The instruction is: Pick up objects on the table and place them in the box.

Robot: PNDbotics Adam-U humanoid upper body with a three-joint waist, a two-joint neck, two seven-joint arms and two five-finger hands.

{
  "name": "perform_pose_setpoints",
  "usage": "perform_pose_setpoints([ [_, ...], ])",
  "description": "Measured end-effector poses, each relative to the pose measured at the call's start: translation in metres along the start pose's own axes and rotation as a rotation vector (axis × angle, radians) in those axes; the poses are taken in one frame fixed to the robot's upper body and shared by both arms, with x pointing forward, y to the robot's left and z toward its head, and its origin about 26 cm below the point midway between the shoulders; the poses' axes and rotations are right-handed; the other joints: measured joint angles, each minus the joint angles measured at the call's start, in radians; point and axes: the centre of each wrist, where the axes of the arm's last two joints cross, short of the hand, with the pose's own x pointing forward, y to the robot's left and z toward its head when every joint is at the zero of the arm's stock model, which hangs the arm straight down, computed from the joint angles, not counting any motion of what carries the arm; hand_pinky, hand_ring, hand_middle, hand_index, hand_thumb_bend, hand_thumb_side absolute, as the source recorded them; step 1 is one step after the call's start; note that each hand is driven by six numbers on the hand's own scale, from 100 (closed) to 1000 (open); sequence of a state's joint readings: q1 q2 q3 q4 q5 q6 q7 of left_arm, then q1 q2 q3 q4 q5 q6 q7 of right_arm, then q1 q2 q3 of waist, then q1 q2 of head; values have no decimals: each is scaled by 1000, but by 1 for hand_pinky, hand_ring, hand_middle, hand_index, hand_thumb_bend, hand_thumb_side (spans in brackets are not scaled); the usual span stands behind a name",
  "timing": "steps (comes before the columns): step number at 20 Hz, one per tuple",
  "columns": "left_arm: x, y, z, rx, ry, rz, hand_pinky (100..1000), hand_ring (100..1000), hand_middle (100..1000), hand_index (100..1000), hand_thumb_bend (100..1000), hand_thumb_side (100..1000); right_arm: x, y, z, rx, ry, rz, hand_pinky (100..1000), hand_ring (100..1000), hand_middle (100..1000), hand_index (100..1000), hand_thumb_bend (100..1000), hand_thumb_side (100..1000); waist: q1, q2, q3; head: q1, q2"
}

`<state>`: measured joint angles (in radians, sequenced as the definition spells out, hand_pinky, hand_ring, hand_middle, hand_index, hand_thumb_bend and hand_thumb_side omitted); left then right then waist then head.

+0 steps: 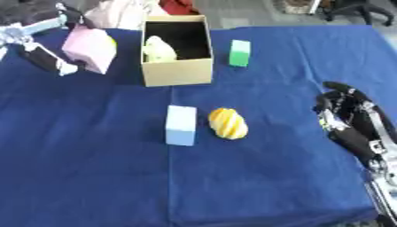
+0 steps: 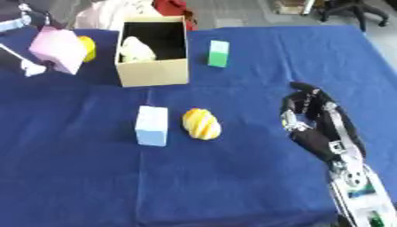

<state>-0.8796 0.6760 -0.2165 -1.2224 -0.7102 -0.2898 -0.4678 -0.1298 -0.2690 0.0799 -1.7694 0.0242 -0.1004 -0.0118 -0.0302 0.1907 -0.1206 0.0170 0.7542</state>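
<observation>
An open cardboard box (image 1: 177, 73) stands at the back middle of the blue table, with a pale yellow-green object (image 1: 159, 49) inside. Left of it, my left hand (image 1: 45, 58) holds a tilted pink block (image 1: 89, 48) off the cloth, fingers along its lower left side. A small yellow thing (image 2: 87, 48) peeks out behind the pink block. A green block (image 1: 239, 53) stands just right of the box. In the middle lie a light blue block (image 1: 180, 125) and a yellow ribbed object (image 1: 228, 123), side by side. My right hand (image 2: 310, 119) is at the right, fingers curled in, holding nothing.
A blue cloth (image 1: 93, 168) covers the table; its front edge shows at the bottom right. Pink and red cloth items (image 1: 139, 11) lie beyond the far edge behind the box. A chair base (image 1: 356, 11) stands at the back right.
</observation>
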Motion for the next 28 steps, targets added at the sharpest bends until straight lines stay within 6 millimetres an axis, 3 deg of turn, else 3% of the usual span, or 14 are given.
perform_pose_setpoints([
  [9,-2,-15,-32,164,128,14,799,630,611,731,272,100,6,8,-9,57,-31,-16,687,596,598,814,100,286,16,2,-123,58,-31],
  [15,2,-30,-47,197,163,16,808,662,646,767,287,100,8,10,-12,73,-39,-26,686,595,597,814,100,289,17,14,-157,86,-43],
  [16,3,-32,-49,192,163,15,813,684,677,797,311,161,8,10,-12,76,-39,-27,686,595,597,814,100,291,17,15,-158,88,-43],
  [17,4,-35,-51,189,162,15,814,686,680,800,311,162,9,11,-12,76,-40,-28,686,595,597,814,100,291,17,17,-158,89,-44],
  [19,7,-39,-54,185,160,16,822,712,717,850,339,255,9,11,-13,77,-40,-31,686,595,597,814,100,293,18,20,-158,92,-44],
  [20,8,-41,-55,185,159,15,828,727,740,869,374,351,9,11,-13,77,-41,-32,686,595,597,814,100,294,19,20,-158,92,-44],
  [24,11,-44,-56,203,153,9,838,740,765,901,460,516,9,11,-13,77,-41,-34,686,595,597,814,100,294,22,20,-156,93,-44],
  [28,14,-38,-56,250,145,16,845,753,784,912,473,515,9,10,-12,77,-41,-34,686,595,597,813,100,297,22,20,-147,89,-44],
])
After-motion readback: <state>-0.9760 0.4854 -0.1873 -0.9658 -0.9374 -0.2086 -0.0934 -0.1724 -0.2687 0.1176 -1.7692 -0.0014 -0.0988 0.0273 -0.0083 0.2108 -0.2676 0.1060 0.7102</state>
